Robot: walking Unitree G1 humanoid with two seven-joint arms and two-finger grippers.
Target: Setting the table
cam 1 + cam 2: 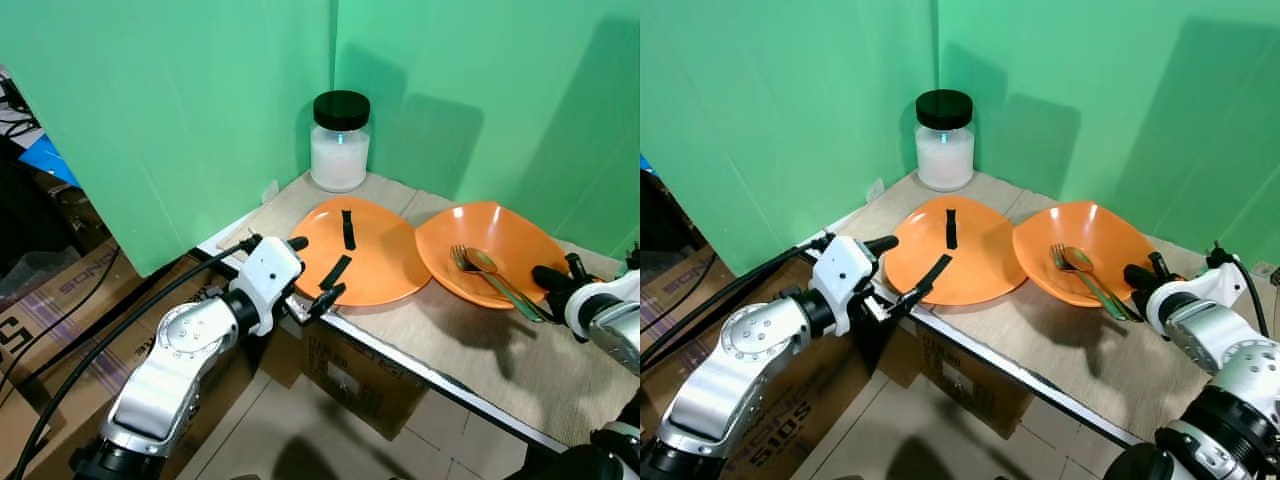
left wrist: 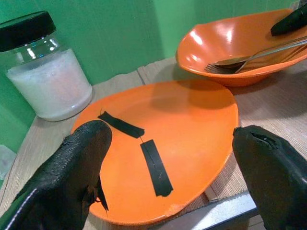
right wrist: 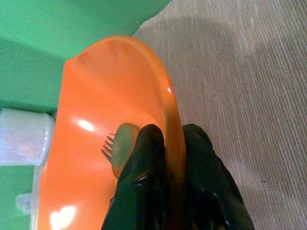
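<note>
A cardboard box point(image 1: 780, 440) under the table point(image 1: 1060, 350) reads "510S". The right gripper point(image 3: 175, 158) pinches the rim of the orange bowl point(image 1: 1095, 240) holding a fork point(image 1: 1065, 257) and spoon point(image 1: 1080, 262). The left gripper point(image 2: 168, 163) is spread open at the near edge of the flat orange plate point(image 2: 192, 124), which lies between its fingers.

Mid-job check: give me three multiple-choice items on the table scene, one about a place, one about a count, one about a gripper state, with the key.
1. Where do the metal fork and spoon lie?
A. in the deep orange bowl
B. on the flat orange plate
C. on the floor

2. How many black tape strips are on the flat orange plate?
A. none
B. two
C. five

3. What is the right gripper doing?
A. hanging open in the air
B. holding the black-lidded glass jar
C. pinching the bowl's rim

Key: 1 A, the cutlery rests inside the bowl; 2 B, the left wrist view shows two strips; 3 C, the right wrist view shows a finger on each side of the rim.
</note>
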